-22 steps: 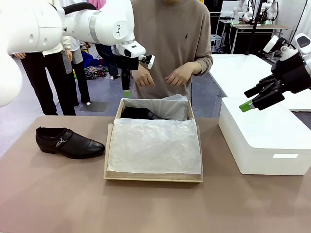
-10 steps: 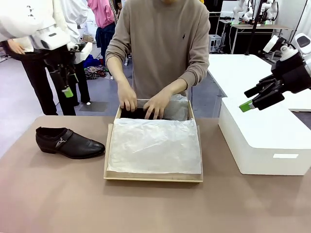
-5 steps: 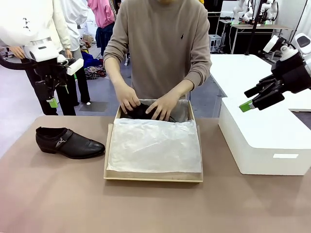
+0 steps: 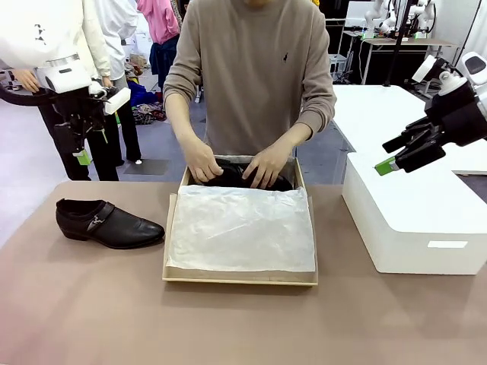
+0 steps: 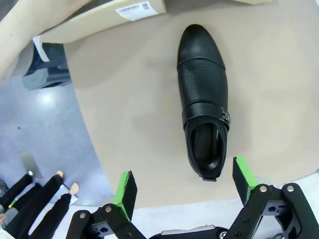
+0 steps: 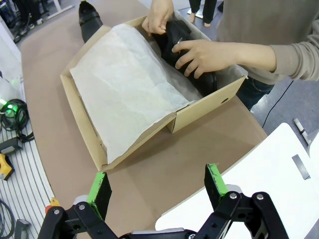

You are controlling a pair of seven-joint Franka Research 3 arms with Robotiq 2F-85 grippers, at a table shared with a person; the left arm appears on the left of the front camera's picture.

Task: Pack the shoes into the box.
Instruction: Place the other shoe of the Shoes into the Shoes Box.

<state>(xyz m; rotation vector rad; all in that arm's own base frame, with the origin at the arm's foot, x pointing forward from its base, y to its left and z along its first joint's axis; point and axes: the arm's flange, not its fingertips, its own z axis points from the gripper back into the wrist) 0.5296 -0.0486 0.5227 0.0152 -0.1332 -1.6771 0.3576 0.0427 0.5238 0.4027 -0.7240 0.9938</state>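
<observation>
1. Left gripper [image 4: 81, 152] [image 5: 184, 180]: jaws spread wide, nothing between the green pads. We see it hanging in the air over the table's [image 4: 76, 304] far left corner, fingers pointing down, clear of everything.
2. Below it, in its wrist view, one shoe [image 5: 204, 104] lies on the table, heel toward the gripper and toe pointing away at the box [image 5: 99, 17]. Strap and buckle sit across the middle of the shoe. The gripper and the shoe are apart.
3. From the front, that shoe [image 4: 110, 224] stands upright on its sole to the left of the box [image 4: 240, 280], toe near the box wall but not touching it.
4. Right gripper [image 4: 388, 156] [image 6: 157, 185]: also released and empty. It hovers over the white block [image 4: 411, 220] [image 6: 259, 169] at the table's right side, fingers aimed toward the box [image 6: 204, 112].
5. The box sits open in the middle of the table. White tissue [image 4: 240, 228] [image 6: 119, 84] covers most of its inside and stops just short of the near rim.
6. The second shoe [image 4: 232, 176] [image 6: 182, 40] lies in the far end of the box, partly hidden by the tissue and by hands.
7. A person stands at the far side. One hand [image 4: 202, 163] [image 6: 162, 17] grips the shoe near the far corner of the box; the other hand [image 4: 266, 163] [image 6: 199, 57] lies flat on top of it.
8. The right wrist view also catches the loose shoe [image 6: 89, 15] beyond the box.
</observation>
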